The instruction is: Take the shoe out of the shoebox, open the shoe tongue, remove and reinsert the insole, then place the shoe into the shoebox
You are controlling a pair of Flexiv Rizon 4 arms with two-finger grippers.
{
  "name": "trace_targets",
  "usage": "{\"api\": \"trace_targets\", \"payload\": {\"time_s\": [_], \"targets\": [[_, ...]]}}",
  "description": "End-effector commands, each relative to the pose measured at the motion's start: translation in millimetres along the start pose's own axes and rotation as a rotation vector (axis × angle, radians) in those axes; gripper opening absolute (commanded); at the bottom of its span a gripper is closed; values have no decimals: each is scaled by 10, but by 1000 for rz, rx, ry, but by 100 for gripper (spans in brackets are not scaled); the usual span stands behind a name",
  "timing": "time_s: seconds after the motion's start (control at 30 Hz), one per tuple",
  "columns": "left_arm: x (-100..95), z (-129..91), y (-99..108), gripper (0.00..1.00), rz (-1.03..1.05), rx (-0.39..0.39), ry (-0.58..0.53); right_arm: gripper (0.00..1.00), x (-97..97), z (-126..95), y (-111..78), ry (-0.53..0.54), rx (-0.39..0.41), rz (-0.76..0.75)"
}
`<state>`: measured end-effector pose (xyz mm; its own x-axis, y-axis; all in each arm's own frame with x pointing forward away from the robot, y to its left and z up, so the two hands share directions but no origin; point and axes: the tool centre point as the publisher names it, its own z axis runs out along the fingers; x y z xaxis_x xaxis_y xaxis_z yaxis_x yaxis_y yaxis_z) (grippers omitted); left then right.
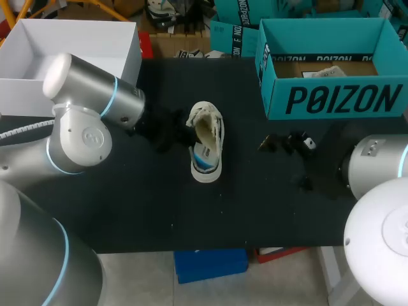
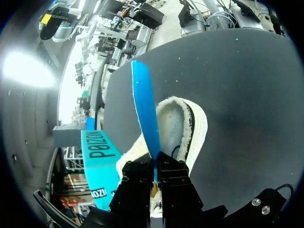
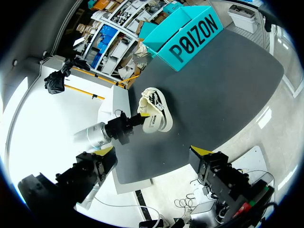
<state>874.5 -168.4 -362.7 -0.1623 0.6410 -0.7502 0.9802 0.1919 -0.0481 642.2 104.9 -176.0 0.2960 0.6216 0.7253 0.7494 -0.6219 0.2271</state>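
Cream shoe (image 1: 207, 137), bright blue insole (image 2: 144, 107), teal shoebox (image 1: 274, 95) with black lettering, black table (image 1: 159, 210).

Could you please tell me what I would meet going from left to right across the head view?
From the left: left arm → shoe → right arm. The white box and the teal shoebox share the arms' spans, so I leave them out.

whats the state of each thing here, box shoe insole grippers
teal shoebox: open, no shoe inside
shoe: out on the table
left gripper: shut on the blue insole
blue insole: pinched at one end, edge-on
right gripper: open, empty
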Motion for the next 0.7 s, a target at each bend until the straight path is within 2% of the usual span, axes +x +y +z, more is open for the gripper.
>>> {"api": "trace_targets", "payload": {"time_s": [0.03, 0.7], "targets": [[7, 58, 24, 0, 6, -11, 9, 100, -102, -237, -83, 13, -60, 92], [-3, 182, 235, 0, 44, -81, 45, 100, -102, -237, -83, 13, -60, 92]]}}
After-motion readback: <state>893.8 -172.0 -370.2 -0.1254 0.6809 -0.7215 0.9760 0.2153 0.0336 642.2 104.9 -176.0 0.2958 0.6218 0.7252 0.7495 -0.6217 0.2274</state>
